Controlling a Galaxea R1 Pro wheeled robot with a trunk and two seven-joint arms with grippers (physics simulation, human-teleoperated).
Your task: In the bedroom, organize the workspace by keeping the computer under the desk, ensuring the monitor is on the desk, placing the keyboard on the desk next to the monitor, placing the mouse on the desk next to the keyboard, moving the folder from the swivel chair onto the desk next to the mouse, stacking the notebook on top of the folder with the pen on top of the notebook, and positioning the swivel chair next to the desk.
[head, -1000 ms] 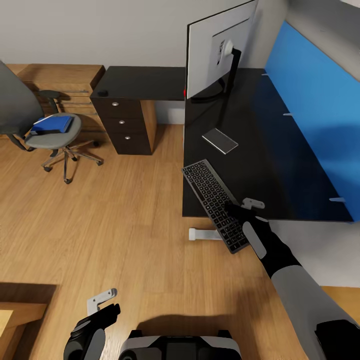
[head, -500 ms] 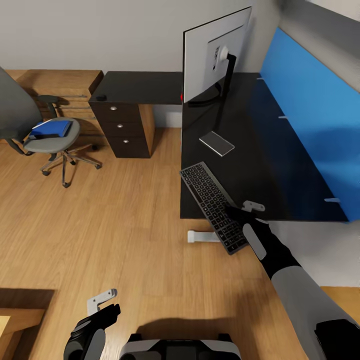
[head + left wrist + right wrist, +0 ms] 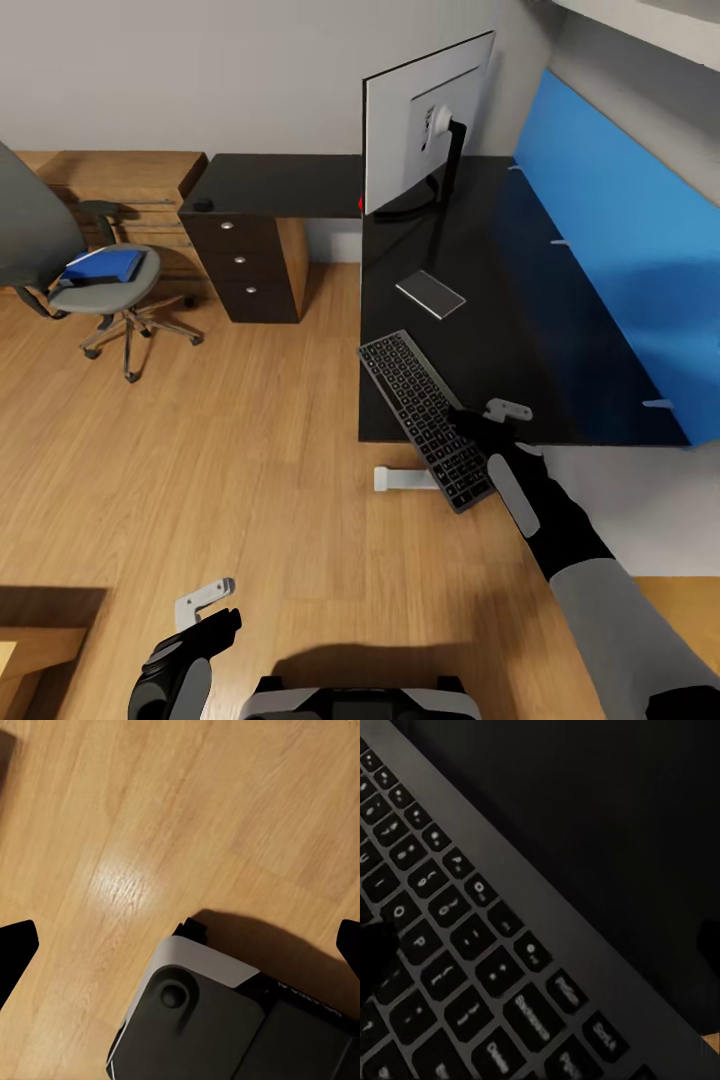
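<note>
The keyboard [image 3: 424, 418] lies slanted on the black desk [image 3: 540, 330], its near end overhanging the front edge. My right gripper [image 3: 487, 415] hovers open over the keyboard's right rim [image 3: 472, 945], one fingertip above the keys and the other above the desk top. At the desk's back stands the monitor [image 3: 425, 125], with the notebook [image 3: 430, 294] lying flat in front of it. The mouse [image 3: 203, 205] rests on the left wing. A blue folder [image 3: 100, 266] lies on the swivel chair [image 3: 105, 285] at left. My left gripper [image 3: 208, 612] hangs open over the floor [image 3: 180, 945]. The pen is out of view.
A dark drawer unit [image 3: 250, 262] holds up the desk's left wing. Behind the chair is a low light-wood counter [image 3: 120, 175]. A blue wall panel [image 3: 610, 250] runs along the desk's right side. A white desk foot [image 3: 405, 478] sits on the floor below the keyboard.
The whole picture has shifted slightly, so the camera moved. The keyboard and my right gripper keep their places relative to the desk; the left gripper is unchanged.
</note>
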